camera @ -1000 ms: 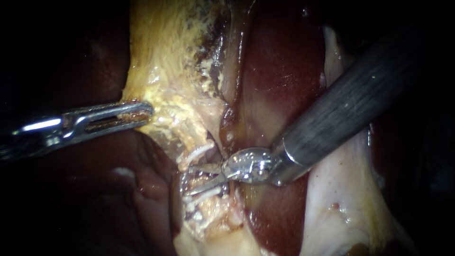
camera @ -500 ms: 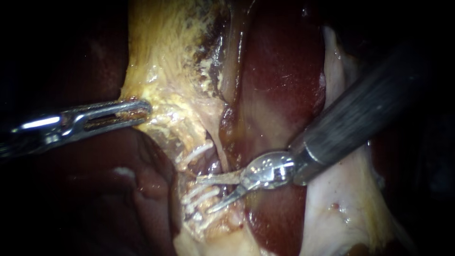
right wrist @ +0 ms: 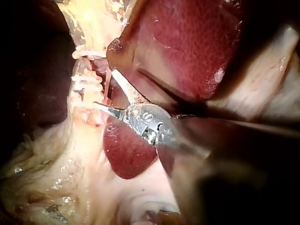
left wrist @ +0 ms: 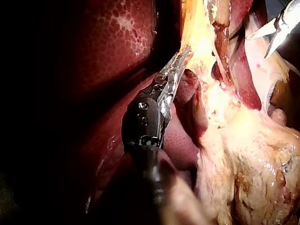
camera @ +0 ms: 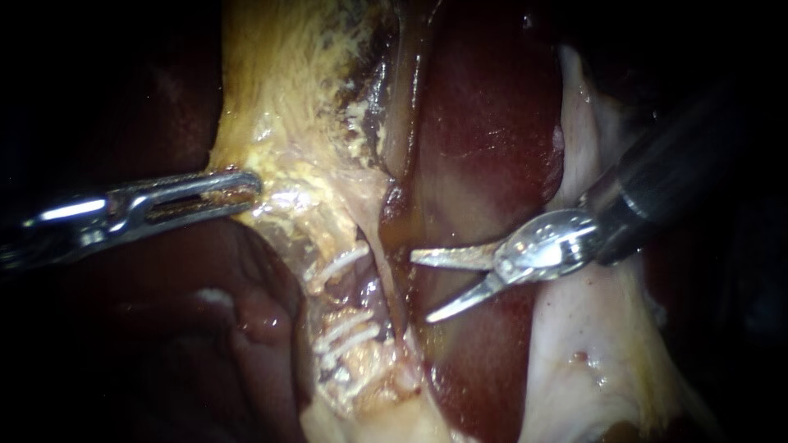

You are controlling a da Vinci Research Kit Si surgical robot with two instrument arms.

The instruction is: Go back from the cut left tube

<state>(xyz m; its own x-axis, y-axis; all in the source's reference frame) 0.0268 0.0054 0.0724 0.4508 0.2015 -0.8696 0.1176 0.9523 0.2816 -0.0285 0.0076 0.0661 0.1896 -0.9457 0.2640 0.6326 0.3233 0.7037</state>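
My right instrument (camera: 421, 287) comes in from the upper right, its two thin blades open and empty over the dark red liver (camera: 484, 139). It stands to the right of the cut tube (camera: 355, 294), clear of it. White clips sit on the stump above the gap (camera: 338, 264) and on the stump below it (camera: 349, 332). My left instrument (camera: 254, 189) is shut on the yellowish tissue (camera: 279, 131) at its left edge. The left wrist view shows those jaws (left wrist: 186, 51) closed on the same tissue, and the open blades (left wrist: 258, 46) lie beyond.
A pale membrane (camera: 591, 353) lies under my right instrument's shaft. A thin pale strand (camera: 386, 271) runs down between the clipped stumps and the liver. In the right wrist view the clips (right wrist: 86, 79) lie just ahead of the blade tip (right wrist: 101, 107).
My right instrument has drawn back to the right and upward, away from the clipped tube. Its blades now stand open over the liver. My left instrument has kept its hold.
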